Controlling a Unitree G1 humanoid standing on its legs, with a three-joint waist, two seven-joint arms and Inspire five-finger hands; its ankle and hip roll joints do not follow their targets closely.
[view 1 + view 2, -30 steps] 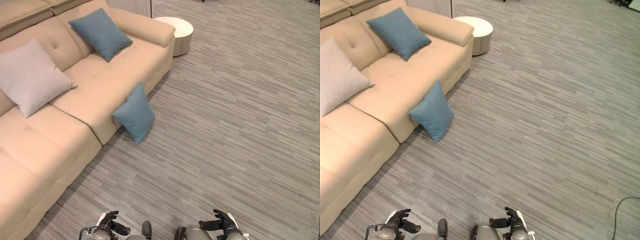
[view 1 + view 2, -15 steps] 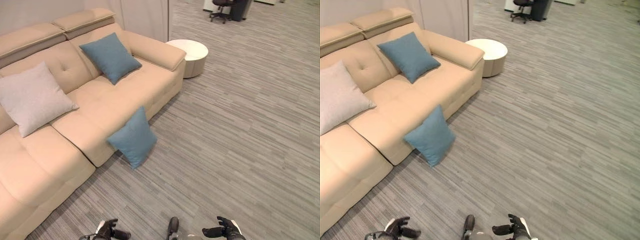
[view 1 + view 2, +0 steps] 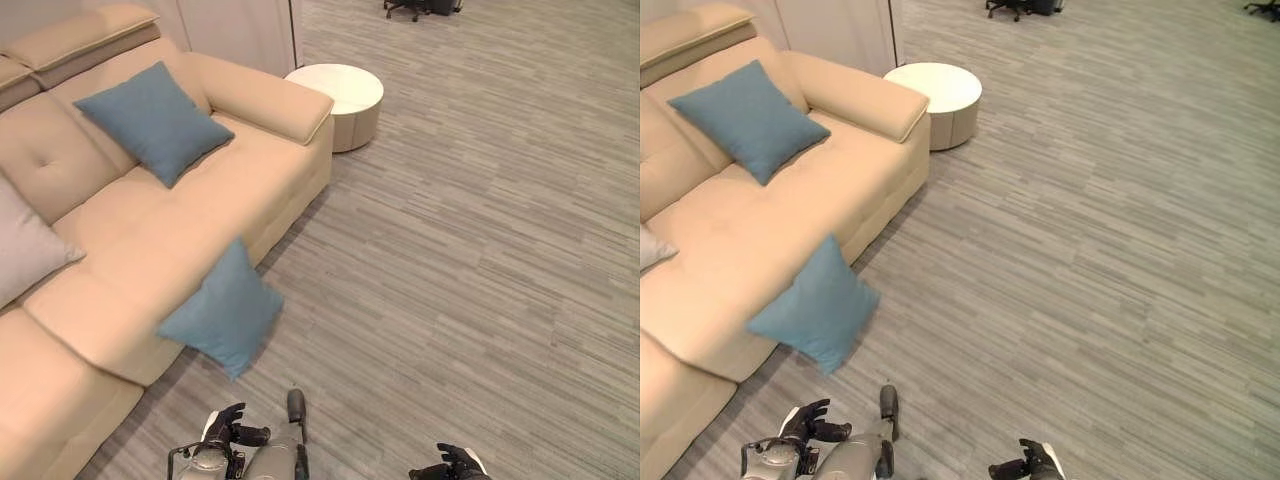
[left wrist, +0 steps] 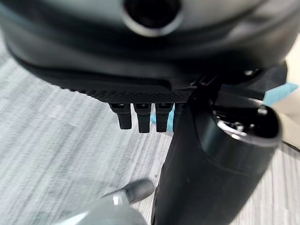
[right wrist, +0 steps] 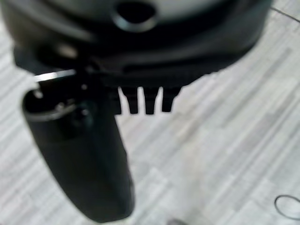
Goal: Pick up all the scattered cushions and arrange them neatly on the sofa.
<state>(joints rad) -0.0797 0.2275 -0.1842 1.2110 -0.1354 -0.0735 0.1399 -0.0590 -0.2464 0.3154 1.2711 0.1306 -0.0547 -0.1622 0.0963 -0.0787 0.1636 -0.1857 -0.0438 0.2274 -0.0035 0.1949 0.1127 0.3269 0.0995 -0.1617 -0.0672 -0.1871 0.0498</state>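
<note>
Grey floor: a blue cushion leans against the sofa, awaiting pickup; my left hand and right hand hang relaxed, empty.

A round white side table stands on the grey striped carpet floor. An office chair base sits well apart from it, at the far edge of the floor.
</note>
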